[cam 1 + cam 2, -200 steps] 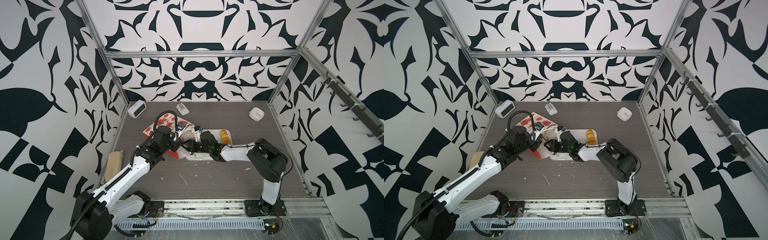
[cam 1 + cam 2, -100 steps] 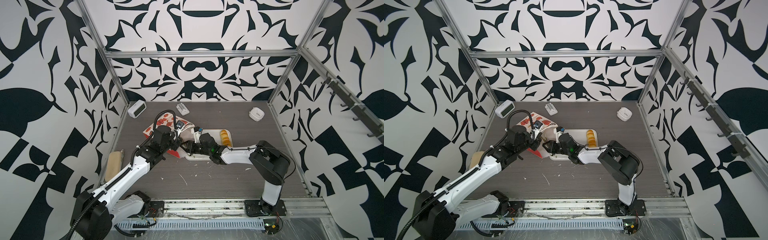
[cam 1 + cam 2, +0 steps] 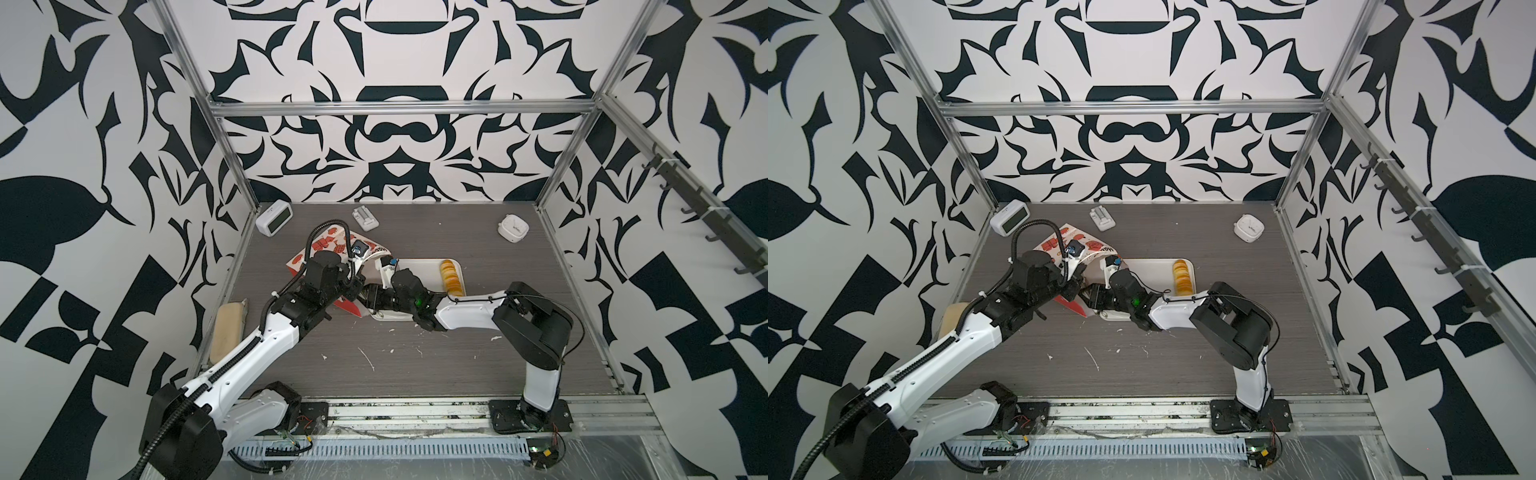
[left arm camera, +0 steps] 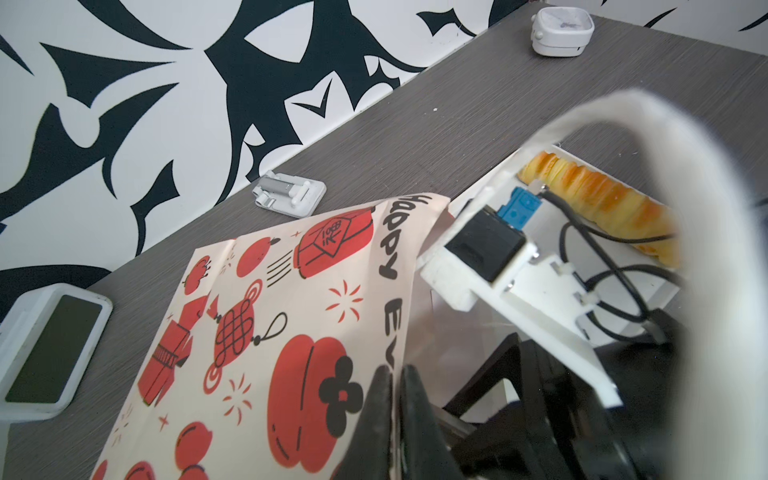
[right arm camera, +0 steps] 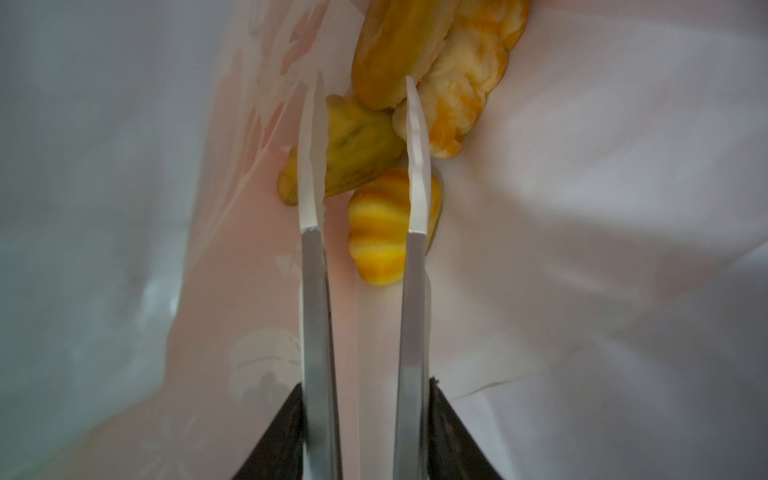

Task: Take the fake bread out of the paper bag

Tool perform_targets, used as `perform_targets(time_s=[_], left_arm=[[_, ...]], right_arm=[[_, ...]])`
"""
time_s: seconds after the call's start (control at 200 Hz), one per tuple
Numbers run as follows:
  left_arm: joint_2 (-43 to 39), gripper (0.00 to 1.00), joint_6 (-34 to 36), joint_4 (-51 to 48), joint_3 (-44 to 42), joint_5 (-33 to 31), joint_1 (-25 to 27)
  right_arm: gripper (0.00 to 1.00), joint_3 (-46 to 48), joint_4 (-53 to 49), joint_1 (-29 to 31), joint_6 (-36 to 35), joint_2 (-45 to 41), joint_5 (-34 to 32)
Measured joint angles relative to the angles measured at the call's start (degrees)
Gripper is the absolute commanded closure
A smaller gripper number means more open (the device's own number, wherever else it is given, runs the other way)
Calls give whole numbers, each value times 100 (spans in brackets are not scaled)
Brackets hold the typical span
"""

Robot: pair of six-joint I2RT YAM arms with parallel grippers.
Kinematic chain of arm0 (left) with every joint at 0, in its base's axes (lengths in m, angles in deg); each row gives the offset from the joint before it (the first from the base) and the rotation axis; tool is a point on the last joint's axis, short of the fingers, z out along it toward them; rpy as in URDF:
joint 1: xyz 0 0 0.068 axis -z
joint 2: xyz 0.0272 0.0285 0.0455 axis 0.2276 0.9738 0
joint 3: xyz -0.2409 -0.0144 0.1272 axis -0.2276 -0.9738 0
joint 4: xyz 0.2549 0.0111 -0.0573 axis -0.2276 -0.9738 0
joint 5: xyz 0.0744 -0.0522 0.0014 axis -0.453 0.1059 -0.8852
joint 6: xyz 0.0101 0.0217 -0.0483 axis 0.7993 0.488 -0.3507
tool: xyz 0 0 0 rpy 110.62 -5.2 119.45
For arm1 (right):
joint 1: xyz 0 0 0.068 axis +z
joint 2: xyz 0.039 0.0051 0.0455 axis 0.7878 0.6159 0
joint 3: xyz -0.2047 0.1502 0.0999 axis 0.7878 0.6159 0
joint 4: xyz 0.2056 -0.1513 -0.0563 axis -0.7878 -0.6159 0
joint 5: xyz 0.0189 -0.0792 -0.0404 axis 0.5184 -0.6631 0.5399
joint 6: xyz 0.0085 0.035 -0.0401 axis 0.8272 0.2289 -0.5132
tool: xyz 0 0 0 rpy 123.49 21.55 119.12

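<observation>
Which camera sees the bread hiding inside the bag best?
The right wrist view: it looks inside the paper bag, where several pieces of fake bread lie heaped. Both top views and the left wrist view show only the bag's outside, plus one twisted stick on the white tray.

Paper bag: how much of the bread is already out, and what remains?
Done: one twisted stick lies on the white tray. In hand: the left hand pinches the rim of the paper bag, and the right hand reaches inside, fingers apart around a pastry. Left: about four pastries are in the bag.
</observation>
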Motion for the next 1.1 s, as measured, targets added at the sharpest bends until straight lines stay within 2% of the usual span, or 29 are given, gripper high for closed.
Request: perform_targets(time_s=[0.425, 0.61, 0.665, 0.75, 0.86, 1.1], left_arm=[[-96, 90, -39, 2, 0, 114, 0], [-37, 99, -74, 0, 0, 157, 0], [-35, 94, -74, -2, 0, 168, 0], [-28, 78, -59, -11, 0, 205, 0], [17, 69, -92, -37, 17, 251, 0], [304, 64, 17, -205, 160, 157, 83]], right_arm=[[54, -420, -125, -118, 7, 199, -199], [54, -533, -125, -153, 33, 433, -197], [54, -533, -125, -153, 42, 481, -195], [54, -535, -127, -153, 48, 527, -190], [54, -540, -127, -153, 61, 535, -186], [54, -680, -131, -155, 87, 535, -162]])
